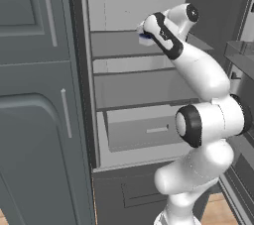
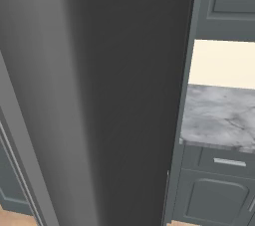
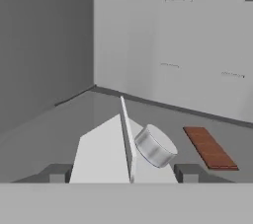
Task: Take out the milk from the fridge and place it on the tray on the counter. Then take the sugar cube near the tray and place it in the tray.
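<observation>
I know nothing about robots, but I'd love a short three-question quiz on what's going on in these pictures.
1. True or false: the fridge door is open.
2. Multiple choice: what stands between the end effector's fingertips in the hand view? A) a banana B) the milk carton's gabled top C) a blue plate
3. Fill in: on the shelf to the right of the carton lies a flat ____ slab.

Key
1. True: the light grey inside, shelves and a drawer are exposed.
2. B: the carton's ridge and grey cap rise between the two dark tips.
3. Brown.
</observation>
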